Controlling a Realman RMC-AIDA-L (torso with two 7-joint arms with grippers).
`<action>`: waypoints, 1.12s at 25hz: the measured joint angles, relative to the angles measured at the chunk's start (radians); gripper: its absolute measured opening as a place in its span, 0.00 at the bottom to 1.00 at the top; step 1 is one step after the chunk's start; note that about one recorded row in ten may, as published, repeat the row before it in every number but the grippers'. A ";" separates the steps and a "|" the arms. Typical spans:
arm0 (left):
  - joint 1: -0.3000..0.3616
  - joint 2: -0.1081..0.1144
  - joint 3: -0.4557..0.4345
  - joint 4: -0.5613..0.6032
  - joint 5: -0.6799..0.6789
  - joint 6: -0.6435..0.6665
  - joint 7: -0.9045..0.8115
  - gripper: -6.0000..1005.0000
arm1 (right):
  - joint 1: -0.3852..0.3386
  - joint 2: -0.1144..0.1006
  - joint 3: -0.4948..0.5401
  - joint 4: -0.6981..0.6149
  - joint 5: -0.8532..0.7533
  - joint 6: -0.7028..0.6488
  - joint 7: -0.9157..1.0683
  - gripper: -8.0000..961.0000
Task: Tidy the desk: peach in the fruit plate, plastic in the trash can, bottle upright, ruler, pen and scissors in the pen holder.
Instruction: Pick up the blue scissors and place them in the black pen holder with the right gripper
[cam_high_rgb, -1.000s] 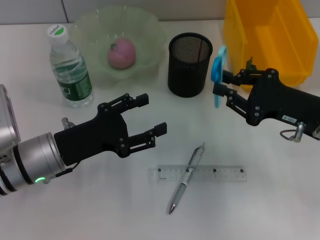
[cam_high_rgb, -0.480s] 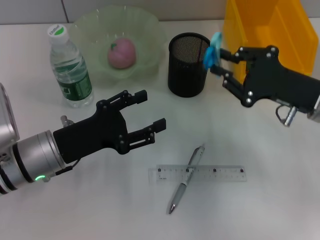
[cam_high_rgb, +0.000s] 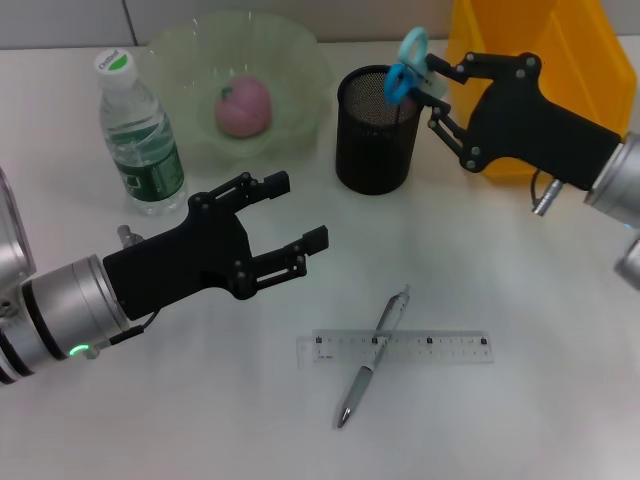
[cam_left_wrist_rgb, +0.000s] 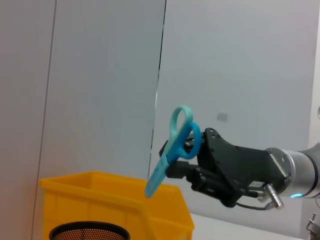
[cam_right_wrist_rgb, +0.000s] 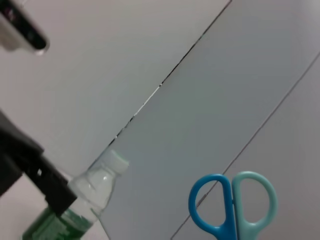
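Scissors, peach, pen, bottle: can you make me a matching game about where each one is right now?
Things:
1. scissors
2. peach
3. pen
4. bottle

Places:
A. lying across the ruler
B. standing upright beside the fruit plate
C. held by the right gripper above the pen holder
D. inside the fruit plate

Pairs: 1-C, 2-D, 3-A, 4-B

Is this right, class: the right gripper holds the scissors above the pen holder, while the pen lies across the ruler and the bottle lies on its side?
Not quite. The bottle stands upright beside the fruit plate, as the head view shows. The rest holds: the right gripper holds the scissors above the pen holder, and the pen lies across the ruler.
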 joint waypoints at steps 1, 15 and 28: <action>0.000 0.000 0.000 0.000 -0.002 0.000 0.000 0.79 | 0.009 0.000 -0.002 0.009 0.003 0.012 -0.024 0.23; -0.001 0.000 0.000 -0.004 -0.018 -0.003 0.000 0.79 | 0.084 0.002 -0.007 0.046 -0.003 0.135 -0.061 0.23; 0.007 0.000 0.001 -0.009 -0.021 0.002 0.002 0.79 | 0.153 0.005 -0.007 0.143 0.001 0.248 -0.101 0.23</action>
